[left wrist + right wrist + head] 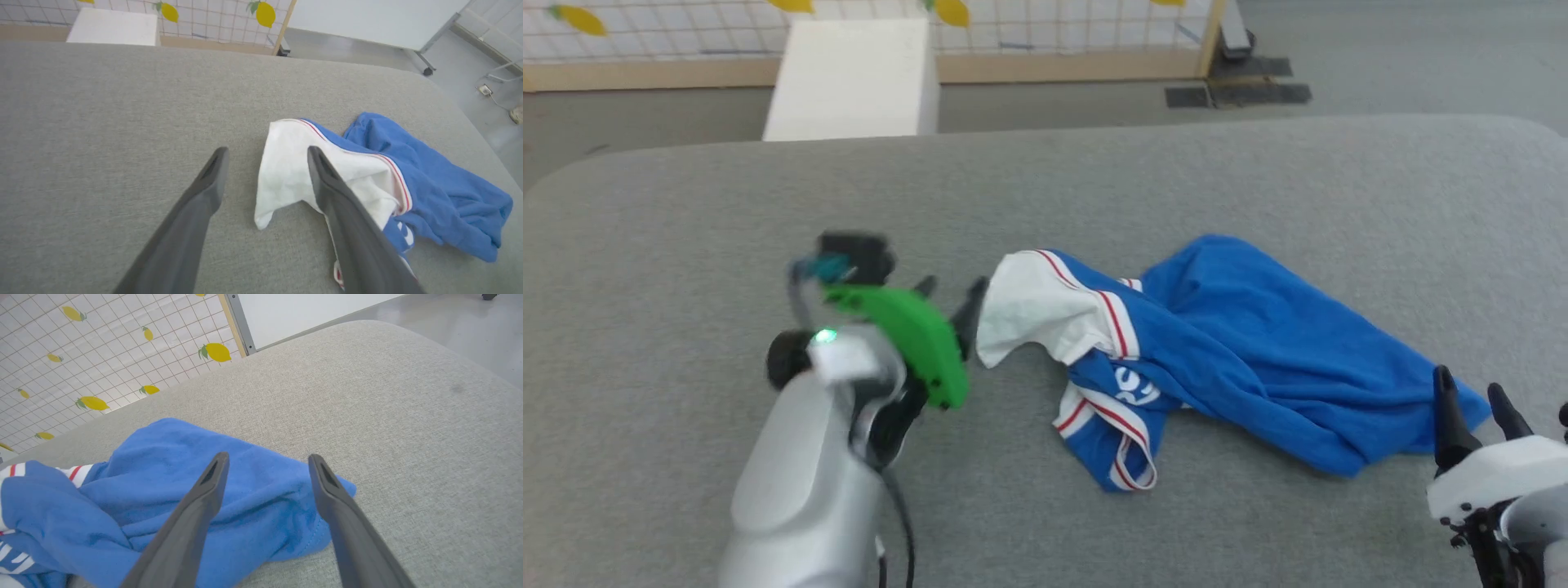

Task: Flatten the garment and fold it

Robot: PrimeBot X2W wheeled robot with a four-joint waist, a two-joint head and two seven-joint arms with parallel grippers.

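Currently crumpled: garment, bunched blue heap on grey table. Its white sleeve flops beside left gripper, jaws spread, empty. At opposite blue end, right gripper, jaws likewise apart, holds nothing. Best bet: pinch both ends low, draw apart evenly.

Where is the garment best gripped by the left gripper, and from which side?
Probably the white sleeve, from the left end of the garment: it sticks out free of the bunched blue body, ahead of the open jaws of the left gripper.

left hand spread wide, right hand spread wide, both empty
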